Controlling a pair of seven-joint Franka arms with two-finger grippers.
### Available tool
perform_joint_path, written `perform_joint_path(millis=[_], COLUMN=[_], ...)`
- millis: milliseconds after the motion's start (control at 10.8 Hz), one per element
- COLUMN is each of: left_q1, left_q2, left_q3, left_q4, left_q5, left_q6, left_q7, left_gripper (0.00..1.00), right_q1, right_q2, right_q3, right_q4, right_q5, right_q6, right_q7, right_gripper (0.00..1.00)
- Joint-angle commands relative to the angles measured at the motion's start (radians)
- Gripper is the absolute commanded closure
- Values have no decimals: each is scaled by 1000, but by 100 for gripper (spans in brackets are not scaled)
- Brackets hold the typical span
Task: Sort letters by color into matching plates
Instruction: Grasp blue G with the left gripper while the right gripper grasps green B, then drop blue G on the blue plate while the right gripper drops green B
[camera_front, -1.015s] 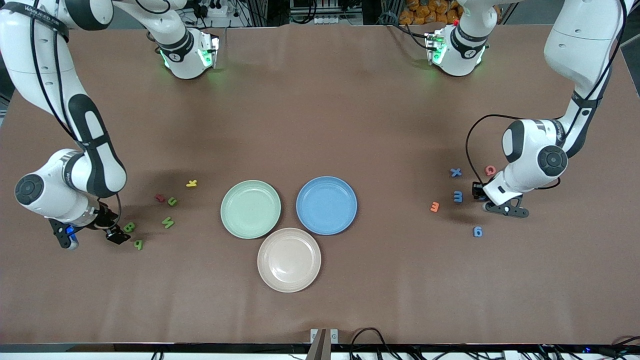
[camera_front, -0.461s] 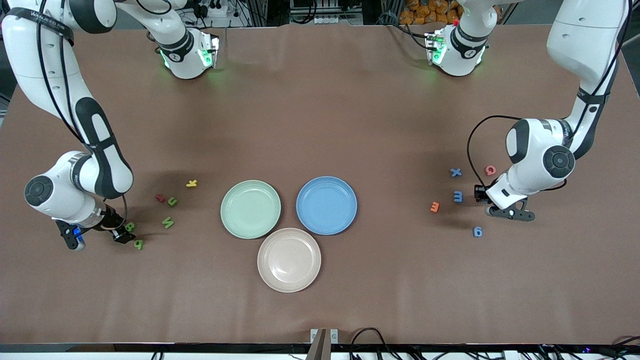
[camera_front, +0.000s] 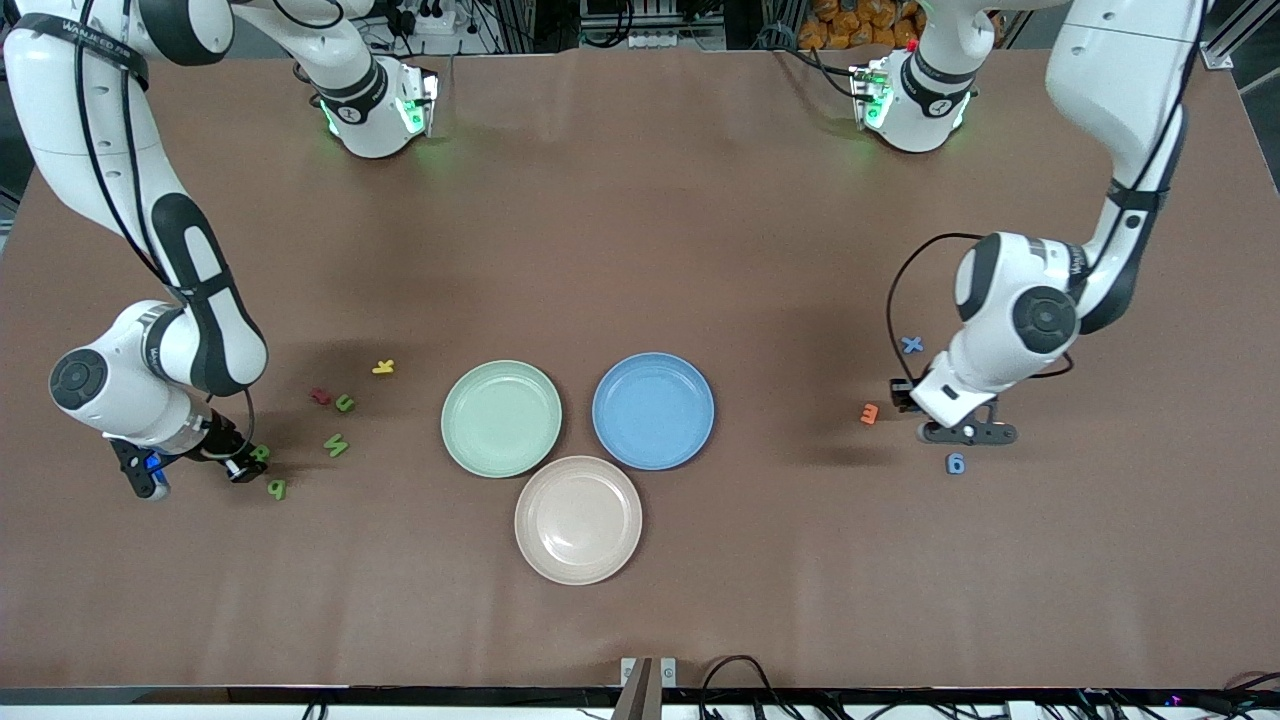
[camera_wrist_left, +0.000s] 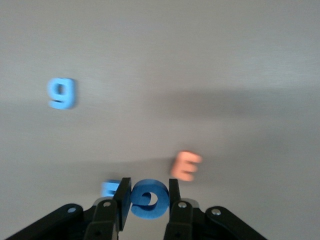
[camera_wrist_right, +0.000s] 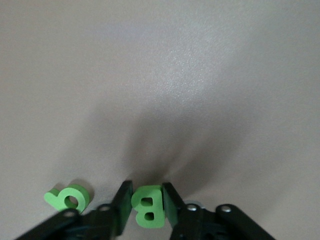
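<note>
We see green B (camera_wrist_right: 148, 212) between the right jaws, green 9 (camera_wrist_right: 68, 198) flat just beside them. Blue 9 (camera_wrist_left: 149, 199) sits between the left jaws; blue 6 (camera_wrist_left: 62, 93) lies well ahead of them. Green plate (camera_front: 501, 418) and blue plate (camera_front: 653, 410) both hold nothing.

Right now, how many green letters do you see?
4, at the right arm's end: B in the right tool, 9 beside it, N and U toward the green plate.

three plates (camera_front: 578, 520) mid-table
</note>
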Motion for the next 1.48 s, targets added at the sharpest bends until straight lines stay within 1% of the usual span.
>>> perform_joint_path(millis=[0,92,277,369,554,646,923,1015,1200,1384], left_q1=[-117,-145,-200,-237,-298,-330,-412,-432,-496,-542], left_q2=[31,37,52,60,89,104,129,137,188,232], left_q3=[5,5,4,4,4,4,2,2,2,4], left_q4=[51,67,92,104,149,172,218,233,320,360], left_q5=[10,10,7,7,7,7,7,-2,-43,-42], left_q6=[-19,-19,-19,-19,-19,-19,-18,-16,-16,-16], left_q7=[-210,-260,-356,-415,-526,-580,-713,-755,-828,-891], left_gripper=[100,100,100,100,100,100,100,100,100,100], right_q1=[13,15,19,33,62,82,168,204,278,350], right_q2=[1,-1,-10,-24,-71,-91,-122,-125,-124,-118], right_q3=[-5,-5,-5,-5,-5,-5,-1,-1,1,2], right_q4=[-50,-48,-47,-47,-41,-34,-1,16,41,61], right_q5=[3,3,3,2,-20,-59,-145,-147,-139,-133], right_q6=[28,27,15,10,-75,-117,-234,-252,-269,-288], right_q7=[-23,-28,-42,-81,-103,-102,-99,-102,-97,-94], right_gripper=[80,83,84,86,86,86,86,86,86,86])
